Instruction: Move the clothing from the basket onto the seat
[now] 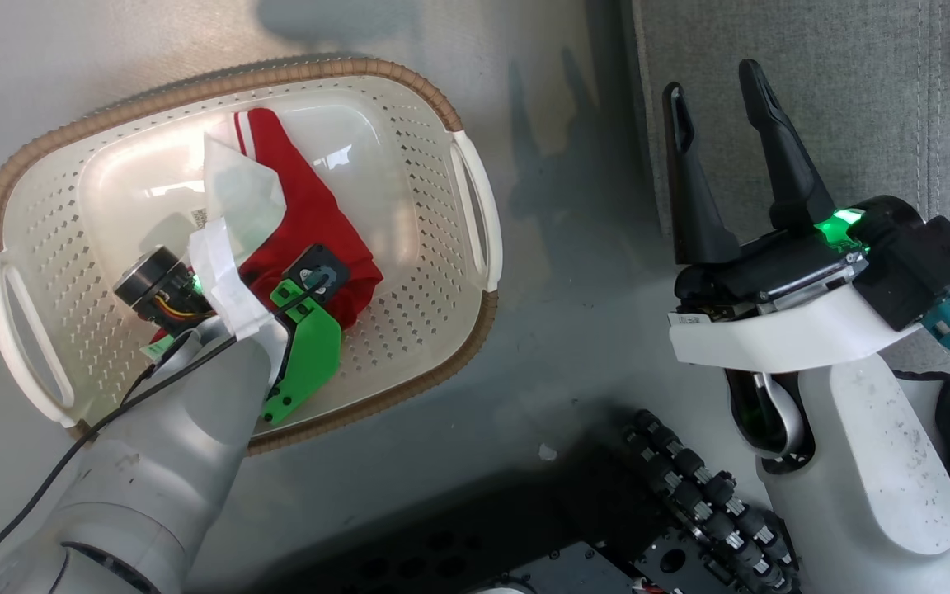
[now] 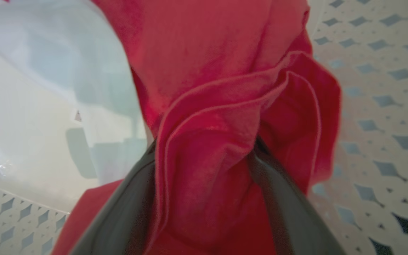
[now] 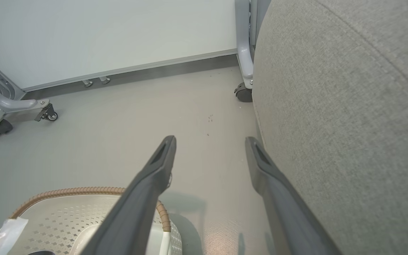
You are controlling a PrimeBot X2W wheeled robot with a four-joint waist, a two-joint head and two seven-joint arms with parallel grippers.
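Between the spread fingers of our left gripper lies the clothing, bright red, soft, folded, in the middle of the basket; our right gripper is open too.

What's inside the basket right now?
One red garment, a fold between the open fingers of the left gripper, and part of a paper label. Anything beneath the garment or arm is hidden.
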